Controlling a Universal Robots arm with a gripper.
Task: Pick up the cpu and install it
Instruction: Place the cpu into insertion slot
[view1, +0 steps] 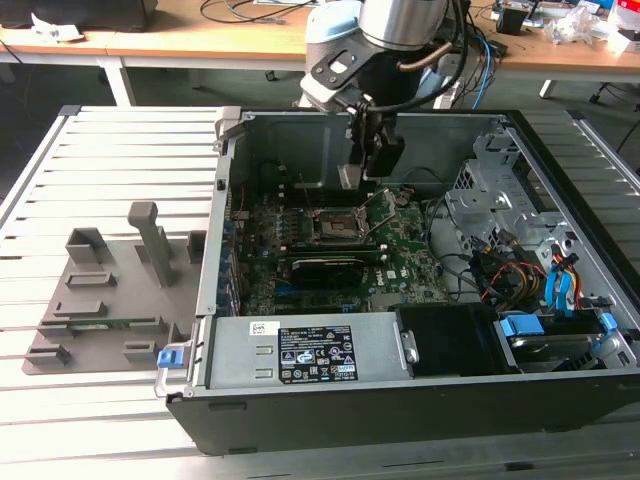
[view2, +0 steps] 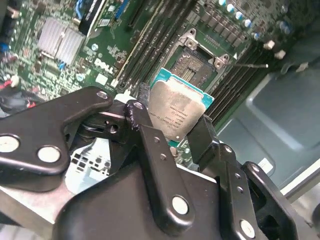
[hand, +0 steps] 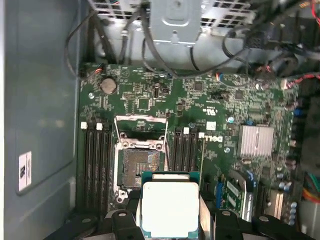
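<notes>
Second wrist view | black pincer (view2: 169, 120) grips flat square cpu (view2: 177, 112); dull silvery lid, teal rim; socket (view2: 195, 65) open nearby

The cpu (view2: 178, 112) in the claw (view2: 170, 125) has a dull, silvery metal top. The claw's links are glossy black, and the motherboard (hand: 150, 95) beneath is matt green.

In the exterior view, a large black sticker (view1: 315, 362) crowded with small marks and symbols sits on the grey power supply cover (view1: 235, 365); its print is too small to read. In the second wrist view, the cpu (view2: 176, 112) has several lines of fine engraved print on its metal top, not legible. In the first wrist view, the green motherboard (hand: 150, 95) bears white lettering (hand: 212, 139), and a white label (hand: 25, 171) on the case wall (hand: 45, 100) is unreadable
</notes>
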